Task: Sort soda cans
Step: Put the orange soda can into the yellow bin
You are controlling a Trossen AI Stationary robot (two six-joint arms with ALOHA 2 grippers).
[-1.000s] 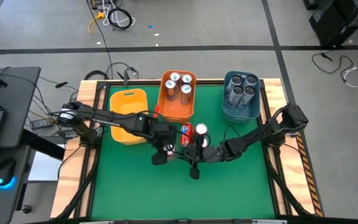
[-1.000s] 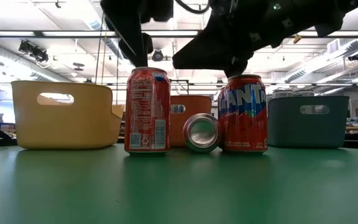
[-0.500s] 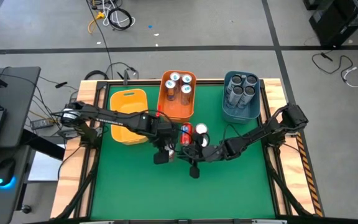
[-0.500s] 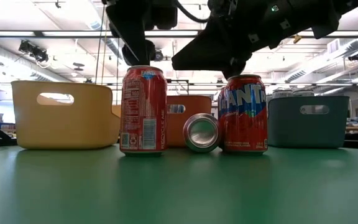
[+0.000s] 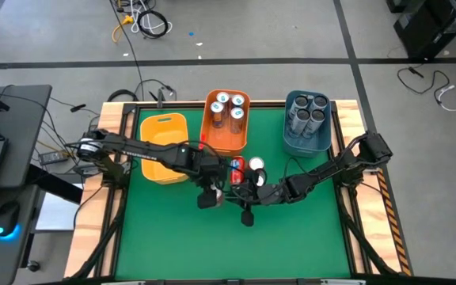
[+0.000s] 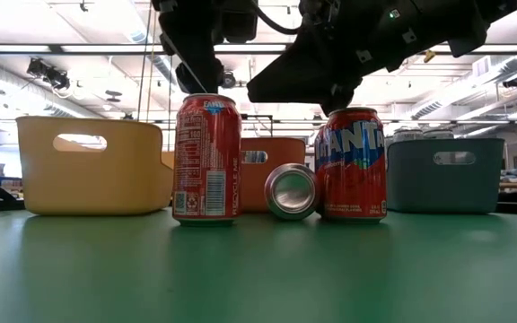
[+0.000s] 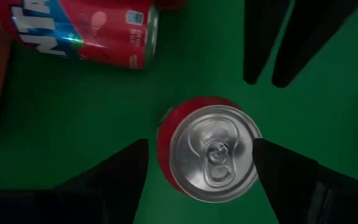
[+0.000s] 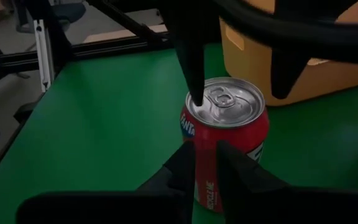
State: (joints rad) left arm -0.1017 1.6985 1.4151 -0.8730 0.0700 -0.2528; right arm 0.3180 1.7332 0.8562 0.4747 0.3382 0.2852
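Four red soda cans out on the green tabletop point(image 6: 258, 278), mid-table, in front of the orange bin point(image 5: 226, 134). Left red can point(image 6: 207, 159) upright, long axis vertical, silver pull-tab top facing up, printed label panel toward the low camera. Right red can point(image 6: 351, 164) also upright, blue lettering across its side. Between them a third can point(image 6: 290, 191) lying on its side, long axis running away from the low camera, round silver end facing it, touching or just beside the right can. Smooth glossy metal cylinders, all four.

Left claw point(image 7: 201, 163) directly above the left red can, fingers spread wide to either side of the top, released, not gripping. Right claw point(image 8: 205, 163) just above can height, fingers clenched nearly together, nothing between them.

Brownish cans point(image 5: 228, 109) with silver-white tops standing upright in the orange bin; dark grey cans point(image 5: 307, 112) upright in the blue bin point(image 5: 305, 142). Yellow bin point(image 5: 163, 142) of smooth plastic, with a handle slot.
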